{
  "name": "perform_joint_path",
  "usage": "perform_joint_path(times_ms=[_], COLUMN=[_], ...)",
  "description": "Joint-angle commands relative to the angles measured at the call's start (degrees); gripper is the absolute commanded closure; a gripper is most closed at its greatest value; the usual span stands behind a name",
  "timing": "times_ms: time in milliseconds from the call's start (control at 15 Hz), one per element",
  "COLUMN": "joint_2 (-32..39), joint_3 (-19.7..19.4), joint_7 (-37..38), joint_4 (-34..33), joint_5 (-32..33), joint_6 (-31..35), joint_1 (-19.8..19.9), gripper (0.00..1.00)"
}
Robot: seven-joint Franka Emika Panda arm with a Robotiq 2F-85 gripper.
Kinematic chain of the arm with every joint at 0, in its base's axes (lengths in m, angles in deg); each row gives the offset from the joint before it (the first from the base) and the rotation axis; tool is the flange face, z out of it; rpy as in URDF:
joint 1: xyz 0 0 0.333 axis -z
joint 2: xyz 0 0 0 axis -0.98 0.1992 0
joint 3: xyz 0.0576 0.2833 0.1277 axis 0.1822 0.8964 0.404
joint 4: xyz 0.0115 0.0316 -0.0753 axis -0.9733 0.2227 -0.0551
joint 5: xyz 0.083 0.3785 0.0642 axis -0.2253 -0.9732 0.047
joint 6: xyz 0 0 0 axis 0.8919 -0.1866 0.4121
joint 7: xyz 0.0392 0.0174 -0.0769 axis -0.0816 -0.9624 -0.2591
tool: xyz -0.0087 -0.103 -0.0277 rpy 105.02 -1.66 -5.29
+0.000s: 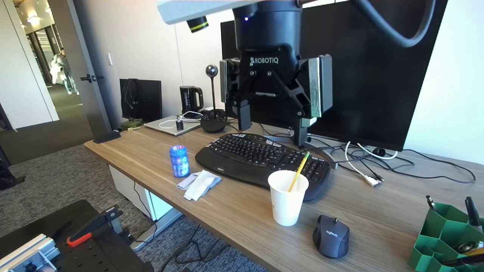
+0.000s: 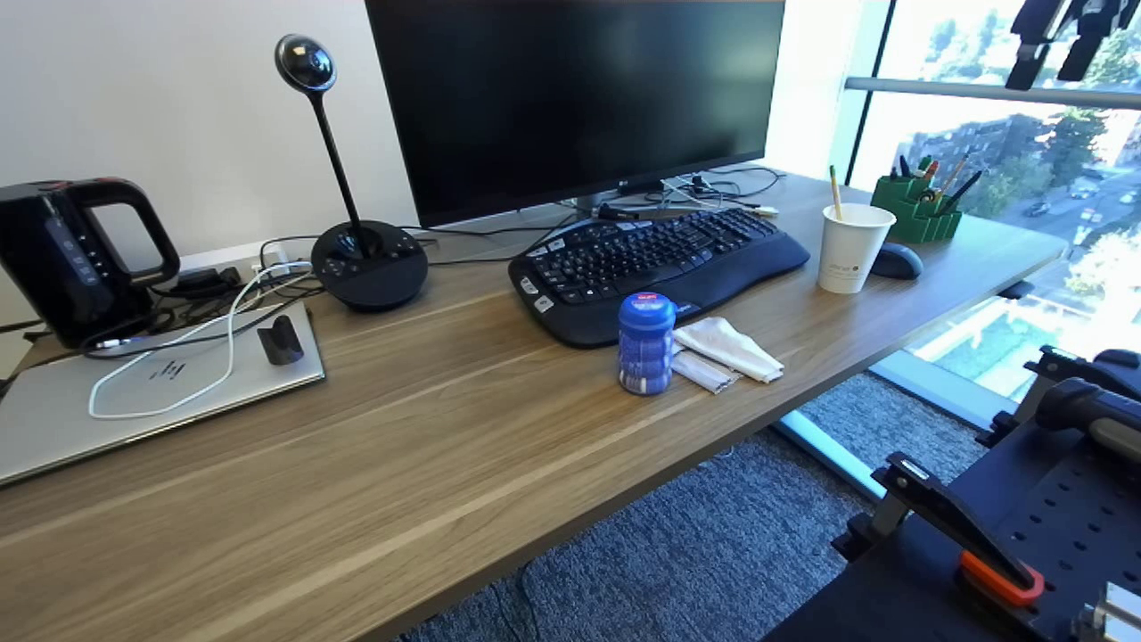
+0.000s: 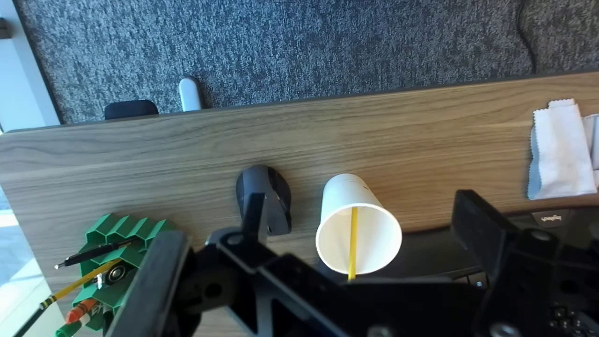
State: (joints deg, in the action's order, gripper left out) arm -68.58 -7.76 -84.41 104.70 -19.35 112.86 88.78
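My gripper (image 1: 273, 126) hangs open above the desk with nothing between its fingers. Below it in the wrist view stands a white paper cup (image 3: 346, 192), upright and apart from the fingers (image 3: 479, 220). A yellow pencil (image 3: 353, 238) leans inside the cup, its upper end hidden there by the gripper body; in an exterior view the pencil (image 1: 298, 173) pokes out above the rim. Beside the cup lies a dark computer mouse (image 1: 331, 237). The black keyboard (image 1: 242, 155) is behind the cup. Only the fingertips of the gripper (image 2: 1052, 67) show at the top right of an exterior view.
A blue container (image 2: 646, 348) and folded cloths (image 2: 726, 349) lie along the desk's front side. A green pen holder (image 2: 914, 209) is near the mouse. Behind the keyboard stands a large monitor (image 1: 363, 75) with loose cables. A webcam stand (image 2: 370, 267), laptop (image 2: 160, 379) and kettle (image 2: 62, 259) are farther along.
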Motion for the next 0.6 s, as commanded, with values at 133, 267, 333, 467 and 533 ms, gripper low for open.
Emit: perform_joint_path(times_ms=[133, 267, 333, 467, 533], joint_2=[0.6, 0.9, 1.0, 1.2, 1.2], joint_3=[1.0, 1.4, 1.6, 2.0, 2.1], joint_7=[0.9, 1.3, 1.2, 1.3, 1.2], joint_4=[0.0, 0.2, 0.3, 0.6, 0.9], joint_5=[1.4, 2.1, 2.2, 2.6, 2.5], joint_6=[0.8, 1.1, 0.9, 0.7, 0.6], joint_1=[-0.7, -1.0, -1.1, -1.4, -1.6], gripper=[0.0, 0.0, 0.0, 0.0, 0.0])
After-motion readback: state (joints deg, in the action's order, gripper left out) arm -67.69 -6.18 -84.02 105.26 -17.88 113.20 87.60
